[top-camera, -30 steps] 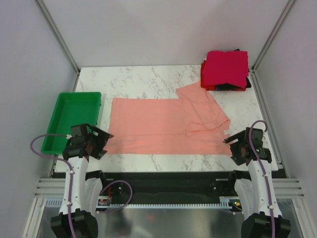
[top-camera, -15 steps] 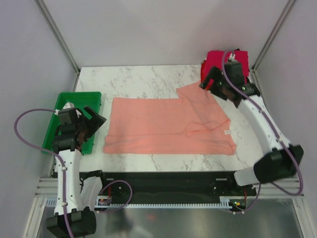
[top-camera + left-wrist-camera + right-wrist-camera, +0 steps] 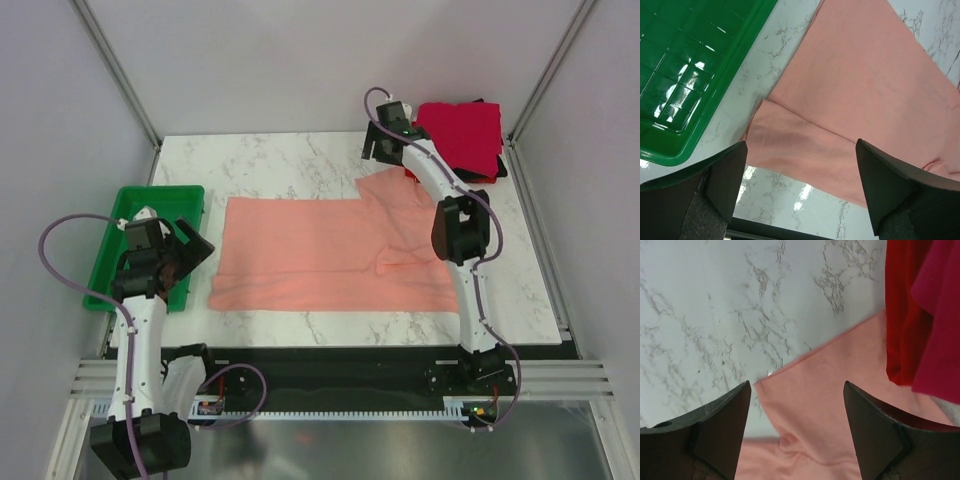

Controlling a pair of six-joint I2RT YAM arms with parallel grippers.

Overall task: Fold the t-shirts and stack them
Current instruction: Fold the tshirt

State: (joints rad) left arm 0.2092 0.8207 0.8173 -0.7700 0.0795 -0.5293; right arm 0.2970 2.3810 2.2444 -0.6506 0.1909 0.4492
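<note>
Plain salmon-pink cloth t-shirt (image 3: 320,255) lies flat mid-frame, partly folded, right end creased over itself. Stack of folded crimson, red and black cloth squares (image 3: 462,135) sits upper right, crimson on top.

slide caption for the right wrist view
Open right claw above a corner of the salmon-pink cloth t-shirt, folded red shirts alongside.

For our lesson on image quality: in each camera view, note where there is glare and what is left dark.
Left wrist view: glare patches on the glossy green plastic tray and the white marble table; the left tool's fingers are dark. Right wrist view: even light, no glare, the right tool's fingers dark. Top external view: soft even light, faint shadows.
</note>
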